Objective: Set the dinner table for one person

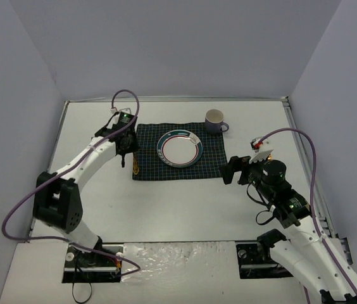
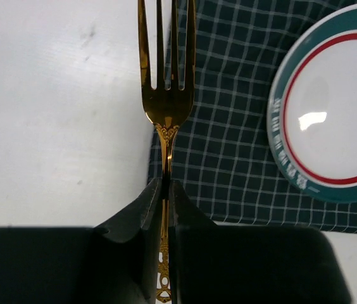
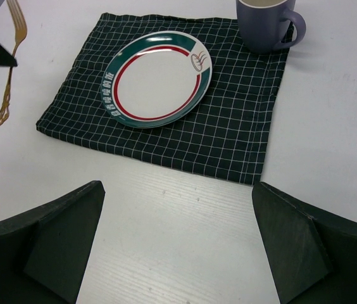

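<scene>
A gold fork [image 2: 166, 95] is held in the air along the left edge of the dark checked cloth [image 2: 229, 158], tines pointing away from the arms. My left gripper [image 2: 166, 187] is shut on its handle just below the neck. The fork is clear of the white dinner table [image 1: 166, 209]. In the top view the left gripper [image 1: 126, 143] is at the cloth's [image 1: 213, 161] left edge, with the fork's handle [image 1: 135, 166] sticking out toward me. A white plate [image 1: 180, 149] with a green and red rim sits mid-cloth. My right gripper [image 3: 175, 244] is open and empty over bare table.
A grey-purple mug [image 1: 215, 120] stands at the cloth's far right corner; it also shows in the right wrist view [image 3: 266, 24]. Grey walls enclose the table on three sides. The right gripper [image 1: 229, 171] sits just off the cloth's near right corner.
</scene>
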Available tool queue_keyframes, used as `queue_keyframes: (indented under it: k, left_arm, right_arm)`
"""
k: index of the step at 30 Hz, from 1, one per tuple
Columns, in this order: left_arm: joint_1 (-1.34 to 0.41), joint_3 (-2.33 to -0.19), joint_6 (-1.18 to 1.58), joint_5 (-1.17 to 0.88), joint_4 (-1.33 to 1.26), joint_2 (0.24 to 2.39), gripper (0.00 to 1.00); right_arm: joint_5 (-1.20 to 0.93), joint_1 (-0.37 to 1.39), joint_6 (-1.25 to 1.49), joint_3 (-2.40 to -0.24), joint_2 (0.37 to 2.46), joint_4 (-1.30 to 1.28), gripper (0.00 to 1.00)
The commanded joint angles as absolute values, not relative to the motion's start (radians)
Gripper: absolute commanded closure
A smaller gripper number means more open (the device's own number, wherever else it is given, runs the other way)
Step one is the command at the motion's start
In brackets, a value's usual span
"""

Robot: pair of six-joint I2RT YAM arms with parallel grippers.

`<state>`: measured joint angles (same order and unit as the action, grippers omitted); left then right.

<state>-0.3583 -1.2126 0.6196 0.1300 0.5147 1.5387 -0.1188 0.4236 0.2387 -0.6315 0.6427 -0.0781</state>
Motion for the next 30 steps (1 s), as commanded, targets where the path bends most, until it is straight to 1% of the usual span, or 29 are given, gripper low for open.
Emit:
queue_keyframes:
  k: [1, 6, 12, 21, 30]
  left_arm:
    - [-0.418, -1.395, 0.493, 0.11, 0.533, 1.705, 1.0]
    - [-0.422, -1.489, 0.457, 0.1, 0.533, 1.829, 1.0]
    - [-0.419, -1.528, 0.437, 0.111, 0.511, 1.935, 1.0]
    - [-0.415, -1.527, 0.439, 0.109, 0.455, 1.991, 1.0]
    - [-0.403, -1.519, 0.475, 0.105, 0.46, 2.011, 1.0]
  right_arm:
    - [-0.092, 0.425, 0.226, -0.672, 0.64, -0.062, 0.0]
    - [-0.077, 0.425, 0.223, -0.686, 0.642, -0.092, 0.0]
    - [-0.072, 0.425, 0.228, -0.697, 0.646, -0.108, 0.0]
    - [-0.066, 0.425, 0.237, -0.695, 0.648, -0.123, 0.0]
    - [-0.064, 0.425, 0.239, -0.69, 0.66, -0.123, 0.0]
